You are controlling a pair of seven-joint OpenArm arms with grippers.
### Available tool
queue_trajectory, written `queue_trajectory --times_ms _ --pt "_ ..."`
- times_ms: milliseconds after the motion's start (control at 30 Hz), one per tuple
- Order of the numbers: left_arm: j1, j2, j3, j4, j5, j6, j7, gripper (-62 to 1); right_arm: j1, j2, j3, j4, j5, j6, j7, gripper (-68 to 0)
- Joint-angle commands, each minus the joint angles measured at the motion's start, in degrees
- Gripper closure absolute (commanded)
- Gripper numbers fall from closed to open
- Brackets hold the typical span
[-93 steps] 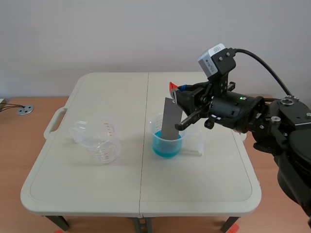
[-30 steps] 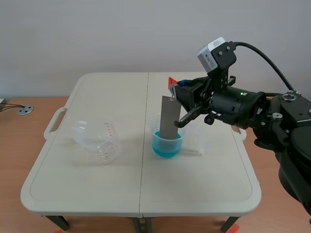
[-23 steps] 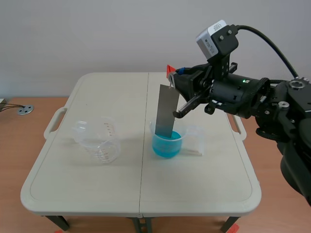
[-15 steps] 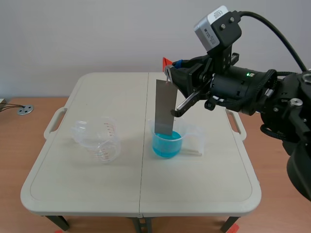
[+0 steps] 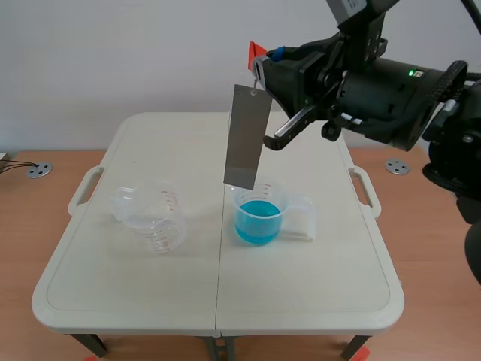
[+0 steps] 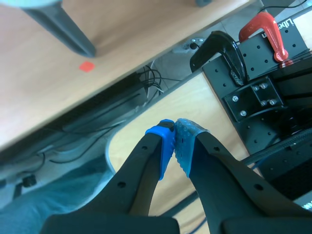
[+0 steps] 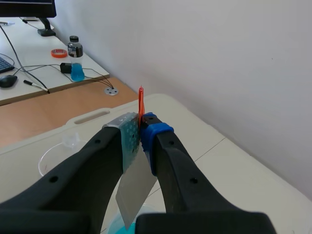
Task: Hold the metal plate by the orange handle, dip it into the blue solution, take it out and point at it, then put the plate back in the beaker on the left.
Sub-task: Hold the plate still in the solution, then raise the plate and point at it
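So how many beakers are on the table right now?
2. A clear beaker stands on the left side of the table; a beaker of blue solution stands near the middle, just below the hanging plate. None seems hidden.

Pictured on one cream folding table (image 5: 316, 301): two clear plastic beakers, an empty beaker (image 5: 150, 222) and a beaker (image 5: 278, 199) of blue solution (image 5: 258, 223); one grey rectangular metal plate (image 5: 246, 135) with one orange handle (image 5: 257, 51).
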Motion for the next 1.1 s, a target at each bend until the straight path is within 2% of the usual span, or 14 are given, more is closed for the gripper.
queue_trajectory --times_ms 0,233,433,600,800,1067 --pt "0.61 -1.36 -0.70 2.49 -1.03 0.11 -1.18 -2.7 0.35 0.15 1.14 1.95 1.70 0.44 0.61 -1.5" --pt "0.61 -4.76 -5.20 8.68 -5.44 0.24 -1.16 -2.7 0.35 0.15 3.58 4.37 2.95 0.44 0.22 -1.5" --pt "-1.14 -8.41 -7.89 13.70 -5.97 0.00 -1.33 -2.7 0.37 0.15 5.29 4.98 4.81 0.44 0.02 -1.5" --pt "-7.58 -9.31 -7.89 13.88 -5.97 -0.79 0.26 -2.7 0.37 0.15 5.57 4.98 5.27 0.44 0.04 -1.5" --pt "-15.98 -9.31 -7.56 13.88 -5.99 -3.63 2.47 -2.7 0.37 0.15 5.55 5.01 5.27 0.44 0.02 -1.5" --pt "-27.28 -9.29 -3.15 13.77 -5.97 -6.47 6.40 -2.7 0.37 0.15 5.55 5.01 5.27 0.44 0.02 -1.5"
